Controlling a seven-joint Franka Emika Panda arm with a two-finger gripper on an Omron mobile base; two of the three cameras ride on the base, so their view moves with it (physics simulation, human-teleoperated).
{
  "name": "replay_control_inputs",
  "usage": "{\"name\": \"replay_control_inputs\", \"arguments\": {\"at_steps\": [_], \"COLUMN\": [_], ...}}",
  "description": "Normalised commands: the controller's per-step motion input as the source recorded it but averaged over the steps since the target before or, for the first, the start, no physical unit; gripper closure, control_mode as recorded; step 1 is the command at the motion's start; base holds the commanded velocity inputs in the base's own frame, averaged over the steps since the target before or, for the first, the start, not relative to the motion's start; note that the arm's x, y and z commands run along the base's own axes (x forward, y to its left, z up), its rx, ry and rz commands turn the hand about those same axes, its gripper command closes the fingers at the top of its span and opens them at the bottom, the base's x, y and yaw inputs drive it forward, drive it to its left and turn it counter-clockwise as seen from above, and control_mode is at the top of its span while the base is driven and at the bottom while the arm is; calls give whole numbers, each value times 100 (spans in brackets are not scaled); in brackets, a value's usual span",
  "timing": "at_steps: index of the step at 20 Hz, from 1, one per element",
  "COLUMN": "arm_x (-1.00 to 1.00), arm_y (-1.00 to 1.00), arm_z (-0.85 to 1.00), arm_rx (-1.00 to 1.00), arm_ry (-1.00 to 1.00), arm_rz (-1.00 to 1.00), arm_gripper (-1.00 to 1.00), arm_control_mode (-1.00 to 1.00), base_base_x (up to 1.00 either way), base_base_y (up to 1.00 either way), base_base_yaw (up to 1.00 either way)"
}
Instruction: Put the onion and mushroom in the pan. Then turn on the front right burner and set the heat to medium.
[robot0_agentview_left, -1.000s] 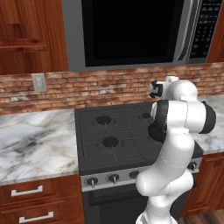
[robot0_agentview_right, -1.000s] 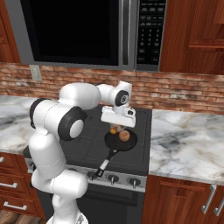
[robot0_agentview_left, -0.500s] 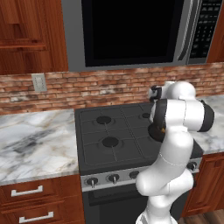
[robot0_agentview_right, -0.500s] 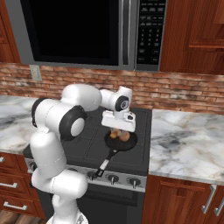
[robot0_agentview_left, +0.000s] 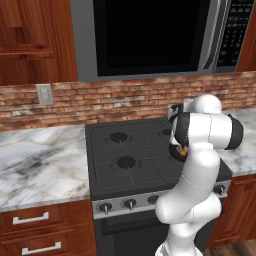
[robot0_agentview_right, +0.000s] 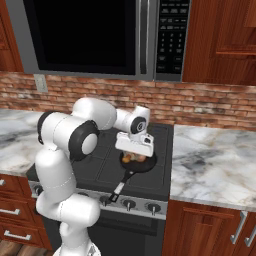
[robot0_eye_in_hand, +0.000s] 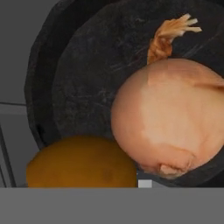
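Gripper (robot0_agentview_right: 136, 155) low over pan (robot0_agentview_right: 148, 164), jaws clamped on mushroom (robot0_eye_in_hand: 81, 162); onion (robot0_eye_in_hand: 168, 116) beside it inside. Advise: release low and gently, then lift straight, avoiding rim.

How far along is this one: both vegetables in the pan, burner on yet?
Done: the onion lies in the pan. In hand: the gripper, low over the pan, appears shut on the mushroom, not yet released. Left: let go, then set the heat; the stove knobs have nothing at them.
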Motion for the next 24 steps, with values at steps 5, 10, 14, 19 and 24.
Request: {"name": "replay_control_inputs", "arguments": {"at_steps": [5, 10, 14, 19, 24], "arm_x": [0, 0, 0, 0, 0], "arm_y": [3, 0, 0, 0, -1], "arm_z": [-8, 0, 0, 0, 0], "arm_rx": [0, 0, 0, 0, 0], "arm_ry": [0, 0, 0, 0, 0], "arm_rz": [-2, 0, 0, 0, 0], "arm_gripper": [100, 100, 100, -100, -100], "arm_control_mode": [-100, -100, -100, -100, -100], "base_base_x": [0, 0, 0, 0, 0], "base_base_y": [0, 0, 0, 0, 0], "base_base_yaw": [0, 0, 0, 0, 0]}}
